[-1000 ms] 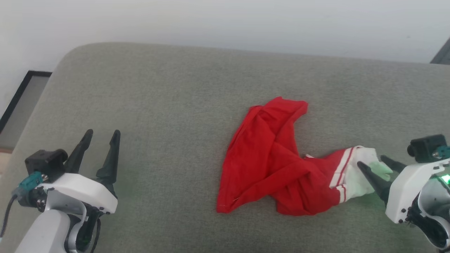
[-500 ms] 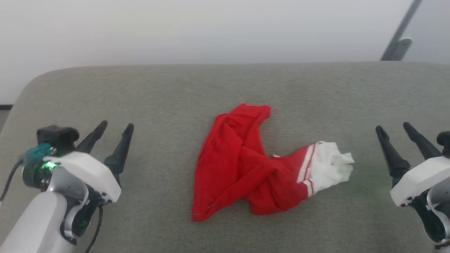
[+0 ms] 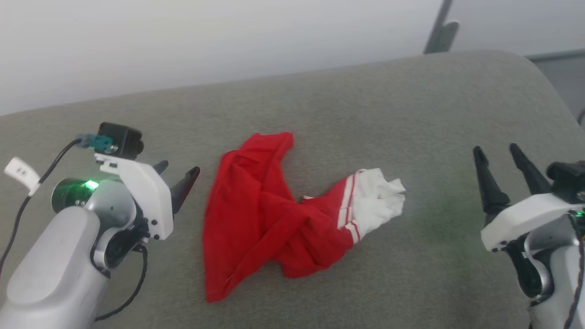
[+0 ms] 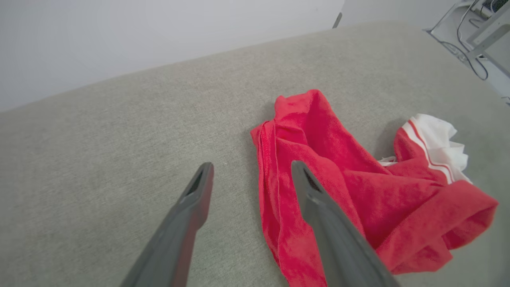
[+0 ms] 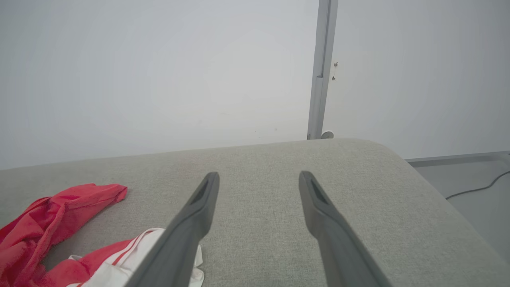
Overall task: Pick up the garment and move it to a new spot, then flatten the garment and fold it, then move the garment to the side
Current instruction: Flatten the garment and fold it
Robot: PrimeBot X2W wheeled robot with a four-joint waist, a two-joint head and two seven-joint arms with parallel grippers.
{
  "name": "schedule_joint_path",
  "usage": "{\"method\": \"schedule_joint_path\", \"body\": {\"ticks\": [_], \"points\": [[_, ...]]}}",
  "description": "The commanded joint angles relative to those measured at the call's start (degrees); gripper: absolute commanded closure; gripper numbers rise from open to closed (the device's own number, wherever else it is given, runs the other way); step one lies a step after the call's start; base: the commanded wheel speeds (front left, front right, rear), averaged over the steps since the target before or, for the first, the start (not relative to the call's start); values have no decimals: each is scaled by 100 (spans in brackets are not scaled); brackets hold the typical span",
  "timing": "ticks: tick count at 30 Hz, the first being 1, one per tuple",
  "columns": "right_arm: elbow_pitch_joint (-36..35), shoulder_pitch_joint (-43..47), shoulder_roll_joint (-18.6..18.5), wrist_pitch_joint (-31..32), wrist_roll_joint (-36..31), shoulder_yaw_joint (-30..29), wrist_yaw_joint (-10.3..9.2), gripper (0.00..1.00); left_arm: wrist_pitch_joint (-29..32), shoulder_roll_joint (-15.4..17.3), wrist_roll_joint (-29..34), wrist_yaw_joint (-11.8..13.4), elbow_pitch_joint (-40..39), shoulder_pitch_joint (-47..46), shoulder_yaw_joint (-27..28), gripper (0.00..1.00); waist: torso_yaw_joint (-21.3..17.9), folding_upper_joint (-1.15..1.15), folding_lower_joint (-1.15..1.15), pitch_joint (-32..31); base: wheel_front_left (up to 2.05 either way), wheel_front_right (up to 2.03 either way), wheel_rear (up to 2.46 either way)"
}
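Observation:
The garment lies crumpled on the grey cushion, mostly red, with a white sleeve with red stripes bunched at its right end. My left gripper is open just left of the garment's red edge, fingers pointing toward it. In the left wrist view the left gripper hovers with one finger over the hem of the garment. My right gripper is open and stands well right of the sleeve, nothing between its fingers. In the right wrist view the right gripper points at the wall, with the garment at the lower left.
The grey cushion curves down at its far right corner. A pale wall runs behind it, with a metal post. A cable lies on the floor to the right.
The head camera has turned. My right gripper has drawn back to the right from the white sleeve it straddled. My left gripper has come close to the garment's left edge.

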Motion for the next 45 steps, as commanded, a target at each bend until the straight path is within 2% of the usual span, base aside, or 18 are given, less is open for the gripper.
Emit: {"method": "schedule_joint_path", "body": {"ticks": [1, 11, 19, 22, 23, 24, 28, 32, 37, 44, 45], "points": [[29, -72, 24, -56, 15, 35, -4, 0, 78, -6, -20, 17, 28, -119, -29, 0, -189, 0, 0, 114, 0, 0, 0], [509, -437, 113, -384, 180, 318, -3, 0, 1214, -62, 115, 186, 521, -497, -531, 0, -644, 0, 0, 463, 0, 0, 0], [763, -628, 99, -533, 291, 454, -3, 0, 1936, -33, 336, 465, 1193, -538, -910, 0, -699, 0, 0, 657, 0, 0, 0], [835, -697, 92, -582, 328, 475, -3, 0, 1993, -114, 373, 385, 1434, -554, -1034, 0, -655, 0, 0, 720, 0, 0, 0], [863, -718, 82, -606, 339, 465, -3, 0, 1920, -173, 333, 313, 1479, -573, -1040, 89, -630, 0, 0, 740, 0, 0, 0], [885, -739, 74, -620, 342, 457, -3, 0, 1882, -242, 247, 266, 1542, -575, -1013, 100, -605, 0, 0, 753, 0, 0, 0], [954, -756, 21, -677, 361, 390, -3, 0, 1709, -361, 126, 205, 1701, -641, -929, 100, -453, 0, 0, 744, 0, 0, 0], [993, -683, -46, -713, 359, 267, -3, 0, 1576, -293, 32, 177, 1729, -676, -770, 100, -267, 0, 0, 675, 0, 0, 0], [969, -547, -90, -665, 282, 99, -3, 0, 1485, -112, -91, 390, 1470, -588, -544, 100, -32, 0, 0, 530, 0, 0, 0], [819, -283, -83, -530, 147, -196, -3, 0, 1562, 503, -177, 835, 764, 37, -244, 100, 279, 0, 0, 330, 0, 0, 0], [819, -283, -83, -530, 147, -196, -3, 0, 1562, 503, -177, 835, 764, 37, -244, 100, 279, 0, 0, 330, 0, 0, 0]]}}
